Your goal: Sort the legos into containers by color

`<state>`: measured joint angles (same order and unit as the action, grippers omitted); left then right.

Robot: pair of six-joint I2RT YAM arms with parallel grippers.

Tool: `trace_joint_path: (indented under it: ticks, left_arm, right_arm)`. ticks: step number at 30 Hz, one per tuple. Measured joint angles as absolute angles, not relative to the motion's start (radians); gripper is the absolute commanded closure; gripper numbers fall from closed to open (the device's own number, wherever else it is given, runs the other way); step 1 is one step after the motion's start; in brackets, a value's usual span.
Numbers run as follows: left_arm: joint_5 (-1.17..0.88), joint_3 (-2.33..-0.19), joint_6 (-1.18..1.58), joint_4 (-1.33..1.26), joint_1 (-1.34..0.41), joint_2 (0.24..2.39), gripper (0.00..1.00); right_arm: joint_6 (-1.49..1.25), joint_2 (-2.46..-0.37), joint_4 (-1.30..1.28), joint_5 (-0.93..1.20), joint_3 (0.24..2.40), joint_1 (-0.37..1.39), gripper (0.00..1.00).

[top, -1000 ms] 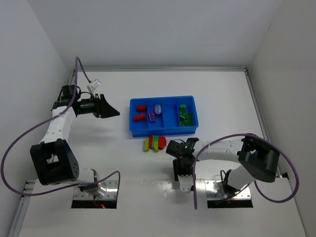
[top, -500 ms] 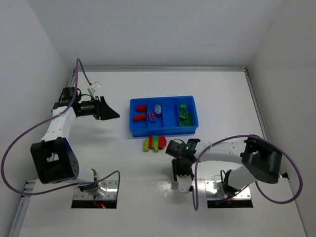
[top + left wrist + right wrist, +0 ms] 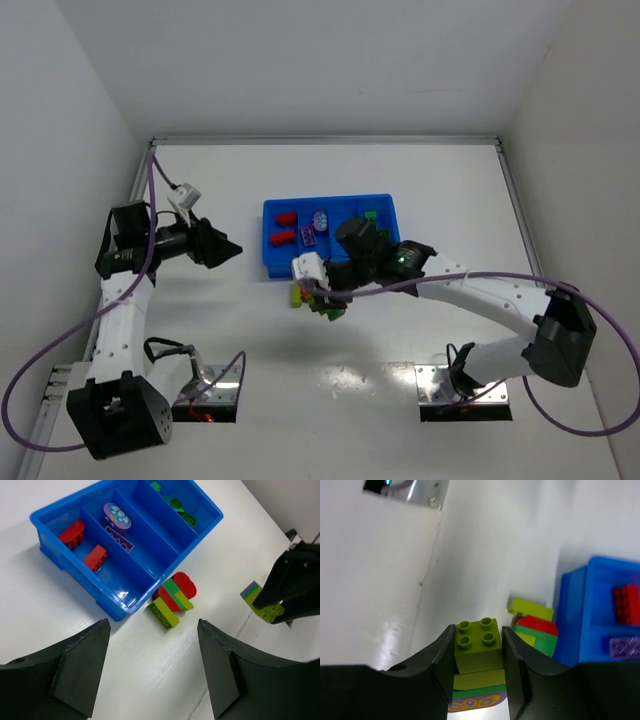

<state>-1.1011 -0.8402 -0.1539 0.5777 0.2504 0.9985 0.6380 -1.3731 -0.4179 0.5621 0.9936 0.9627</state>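
Observation:
The blue tray has four compartments: red bricks in the left one, purple bricks in the second, green bricks in the right one. A red, green and yellow-green cluster lies on the table by the tray's near wall, also in the right wrist view. My right gripper is shut on a stack of yellow-green, green and purple bricks and holds it above the table beside that cluster. My left gripper is open and empty, left of the tray.
The tray's third compartment holds nothing visible. White walls close the table at the back and sides. Metal base plates sit at the near edge. A purple cable loops around the left arm.
My right gripper has swung from the near middle of the table up and left to the cluster by the tray. The left arm has changed pose; its gripper stays left of the tray.

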Motion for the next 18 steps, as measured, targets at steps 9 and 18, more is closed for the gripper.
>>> trace_joint_path:
  ticks: [9,18]
  left_arm:
    - [-1.064,-0.806,-0.004,0.447,0.250,0.918,0.23]
    - [-1.163,-0.806,0.060,0.416,0.247,0.903,0.26]
  right_arm:
    - [-0.113,-1.340,-0.305,0.542,0.994,0.705,1.00]
    - [-0.657,-1.321,-0.203,0.440,1.003,0.512,1.00]
